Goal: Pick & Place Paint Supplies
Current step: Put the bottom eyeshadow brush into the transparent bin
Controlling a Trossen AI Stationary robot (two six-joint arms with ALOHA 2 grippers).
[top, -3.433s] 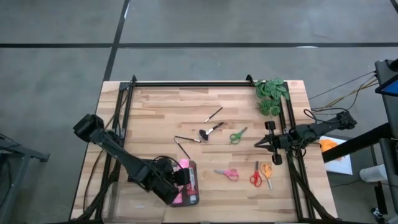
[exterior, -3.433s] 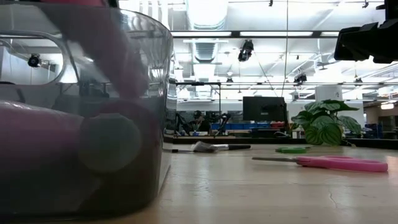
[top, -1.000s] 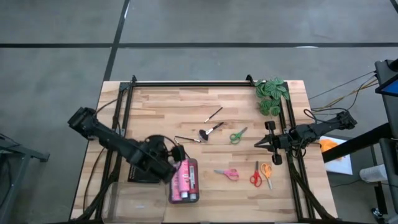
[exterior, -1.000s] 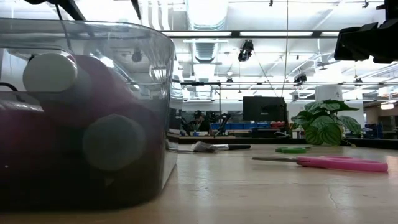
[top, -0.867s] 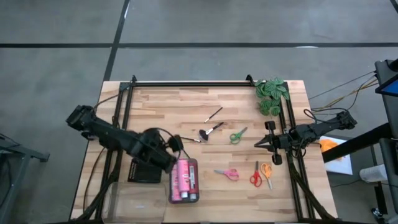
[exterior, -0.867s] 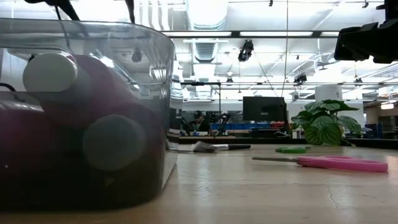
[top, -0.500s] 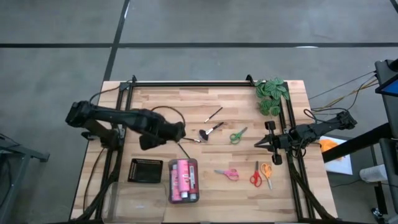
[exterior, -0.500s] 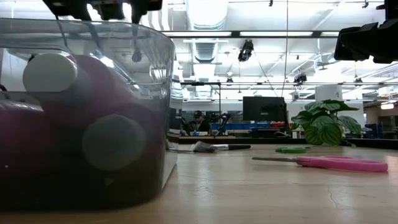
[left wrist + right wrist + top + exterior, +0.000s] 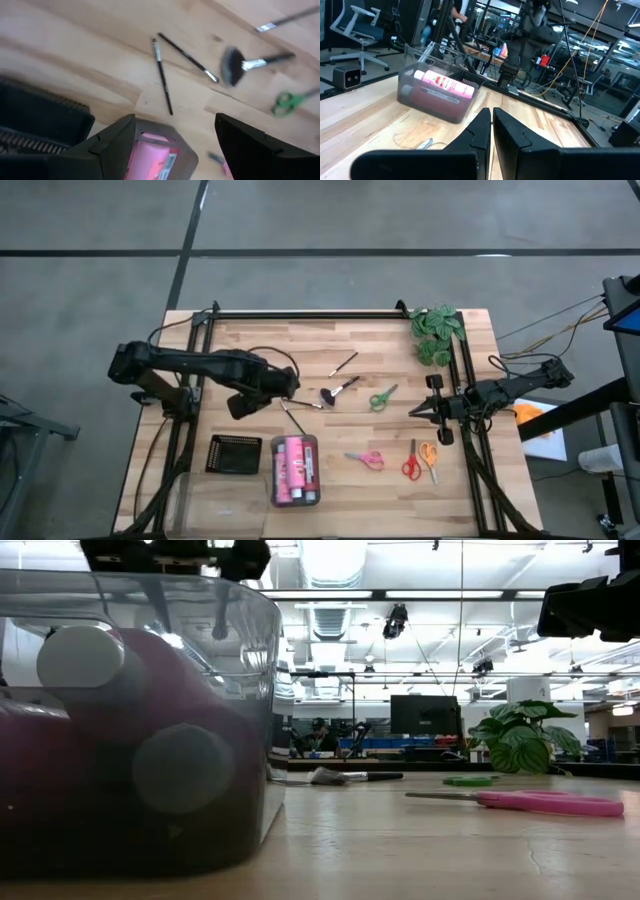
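Observation:
Pink paint bottles point(image 9: 294, 470) lie in a clear tray point(image 9: 313, 445) near the table's front. Two thin dark brushes point(image 9: 163, 77) lie in a V on the wood just beyond it, and past them a fluffy black-tipped brush point(image 9: 336, 390) and another thin brush point(image 9: 344, 363). Green scissors point(image 9: 382, 396), pink scissors point(image 9: 365, 459), red scissors point(image 9: 410, 463) and orange scissors point(image 9: 430, 457) lie to the right. My left gripper point(image 9: 275, 388) hangs open above the wood between the tray and the thin brushes, pointing down, nothing between its fingers point(image 9: 116, 144). My right gripper point(image 9: 418, 411) rests shut and level at the table's right side.
A black tray point(image 9: 232, 453) sits left of the clear tray. A green leafy plant point(image 9: 436, 335) stands at the far right corner. Black frame rails point(image 9: 300, 313) run along the far, left and right sides. Bare wood lies between the brushes and the far rail.
My left gripper has swung away from the clear tray toward the table's far edge, turning as it went, and now hangs near the thin brushes. The tray has stayed about in place, but a pink bottle has shifted and settled in it.

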